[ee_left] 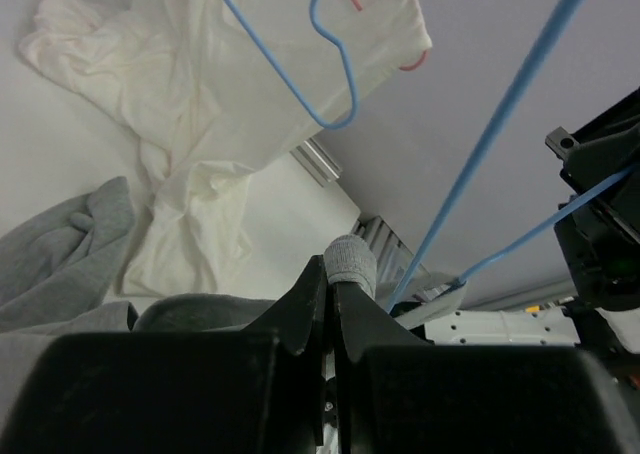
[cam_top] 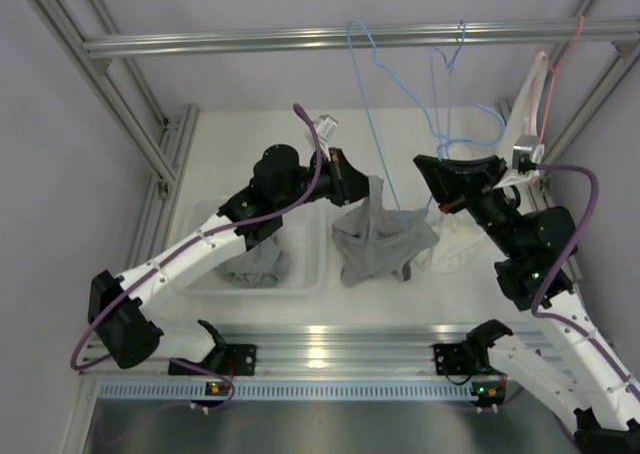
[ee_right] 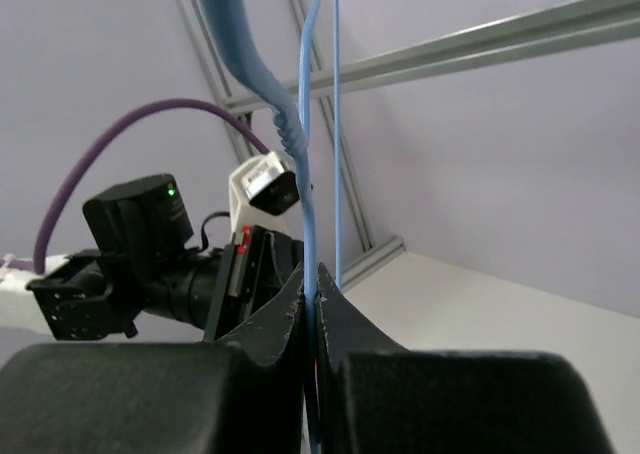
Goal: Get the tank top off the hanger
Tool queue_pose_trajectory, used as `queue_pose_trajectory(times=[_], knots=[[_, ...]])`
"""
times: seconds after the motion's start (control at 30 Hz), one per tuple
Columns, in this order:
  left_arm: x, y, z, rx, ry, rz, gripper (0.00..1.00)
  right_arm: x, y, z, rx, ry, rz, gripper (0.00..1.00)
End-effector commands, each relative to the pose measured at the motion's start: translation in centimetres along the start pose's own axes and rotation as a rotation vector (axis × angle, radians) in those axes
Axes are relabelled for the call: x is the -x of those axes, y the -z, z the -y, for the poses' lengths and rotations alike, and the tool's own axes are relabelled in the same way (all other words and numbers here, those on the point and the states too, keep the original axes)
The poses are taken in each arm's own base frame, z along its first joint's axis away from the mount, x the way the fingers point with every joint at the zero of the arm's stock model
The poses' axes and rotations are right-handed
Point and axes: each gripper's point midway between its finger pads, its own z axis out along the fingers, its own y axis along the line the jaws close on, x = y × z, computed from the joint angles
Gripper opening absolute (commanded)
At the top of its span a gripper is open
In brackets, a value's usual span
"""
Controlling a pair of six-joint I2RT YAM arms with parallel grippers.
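A grey tank top [cam_top: 374,242] hangs bunched between the arms, its lower part on the table. My left gripper [cam_top: 352,182] is shut on its strap, which shows as a grey loop at the fingertips in the left wrist view [ee_left: 350,261]. A blue wire hanger [cam_top: 378,114] rises from the garment to the top rail. My right gripper [cam_top: 428,166] is shut on the hanger's blue wire, seen pinched between the jaws in the right wrist view [ee_right: 309,274].
A white bin [cam_top: 310,274] at the left holds another grey garment [cam_top: 255,264]. A white garment [cam_top: 455,249] lies on the table right of the tank top. A second blue hanger [cam_top: 447,84] and a pink hanger with white cloth [cam_top: 535,84] hang from the rail [cam_top: 300,42].
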Motion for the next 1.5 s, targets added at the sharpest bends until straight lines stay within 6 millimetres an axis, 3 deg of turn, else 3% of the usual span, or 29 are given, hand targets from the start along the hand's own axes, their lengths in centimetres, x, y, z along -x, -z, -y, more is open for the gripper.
queue_pose_trajectory(times=[0.0, 0.13, 0.17, 0.2, 0.27, 0.33, 0.37, 0.47, 0.6, 0.63, 0.67, 0.7, 0.73, 0.77, 0.83, 0.87, 1.0, 1.03, 1.1, 1.2, 1.27, 1.47], knots=[[-0.1, 0.4, 4.1, -0.242, 0.011, 0.009, 0.0, 6.0, -0.9, -3.0, 0.08, 0.067, 0.236, 0.0], [-1.1, 0.5, 7.9, -0.45, 0.08, -0.052, 0.0, 3.7, -2.4, -3.5, 0.112, 0.135, 0.235, 0.0], [-1.4, 0.1, 7.9, -0.452, 0.08, -0.064, 0.0, 2.6, -3.1, -3.7, 0.123, 0.157, 0.218, 0.0], [-2.0, -0.2, 7.2, -0.416, 0.064, -0.085, 0.0, 3.1, -3.5, -3.6, 0.103, 0.169, 0.218, 0.0], [-1.3, -0.9, 4.9, -0.245, 0.031, -0.039, 0.0, 2.8, -4.4, -2.9, 0.047, 0.178, 0.152, 0.0], [-2.5, -0.7, 0.8, -0.056, -0.028, -0.035, 0.0, 4.1, -4.6, -2.3, -0.029, 0.17, 0.124, 0.0], [-1.9, -0.7, -1.7, 0.065, -0.04, 0.02, 0.0, 4.3, -4.6, -2.2, -0.049, 0.162, 0.104, 0.0], [-3.9, -0.6, -6.5, 0.23, -0.065, 0.016, 0.0, 5.2, -3.6, -0.8, -0.187, 0.114, 0.03, 0.0], [-6.9, -2.3, -9.8, 0.291, -0.079, -0.069, 0.0, 6.2, -2.6, 0.7, -0.319, 0.079, -0.009, 0.0], [-8.1, -3.0, -11.0, 0.31, -0.074, -0.102, 0.0, 4.8, -2.5, 1.4, -0.351, 0.093, -0.078, 0.0], [-8.7, -3.3, -11.2, 0.312, -0.073, -0.118, 0.02, 4.7, -2.5, 1.7, -0.368, 0.103, -0.097, 0.0], [-9.3, -3.5, -11.6, 0.321, -0.065, -0.131, 0.1, 6.0, -2.5, 1.6, -0.382, 0.112, -0.085, 0.0], [-9.7, -3.6, -11.9, 0.328, -0.063, -0.14, 0.5, 4.9, -2.5, 2.2, -0.404, 0.135, -0.145, 0.0], [-10.1, -3.5, -11.8, 0.334, -0.066, -0.145, 0.65, 5.7, -2.6, 2.1, -0.411, 0.139, -0.142, 0.0], [-9.9, -2.9, -11.7, 0.358, -0.088, -0.129, 0.99, 4.8, -2.3, 2.6, -0.44, 0.154, -0.205, 0.0], [-9.8, -2.7, -11.4, 0.361, -0.098, -0.127, 0.99, 4.8, -2.1, 2.8, -0.453, 0.16, -0.218, 0.0], [-8.3, -0.1, -9.6, 0.385, -0.156, -0.11, 0.99, 4.7, -0.5, 3.3, -0.499, 0.189, -0.278, 0.0], [-6.9, 1.0, -8.1, 0.369, -0.172, -0.075, 0.99, 4.7, 0.0, 3.4, -0.504, 0.2, -0.293, 0.0], [-5.6, 3.3, -7.1, 0.39, -0.204, -0.061, 0.99, 4.0, 0.8, 3.7, -0.518, 0.212, -0.338, 0.0], [-2.3, 6.6, -6.6, 0.49, -0.253, 0.031, 0.99, 3.7, 1.4, 4.1, -0.54, 0.227, -0.354, 0.0], [-1.3, 9.2, -7.9, 0.608, -0.281, 0.065, 0.99, 3.6, 1.2, 4.3, -0.55, 0.244, -0.382, 0.0], [0.0, 14.4, -7.3, 0.682, -0.309, 0.106, 0.99, 4.1, 2.1, 4.3, -0.562, 0.25, -0.385, 0.0]])
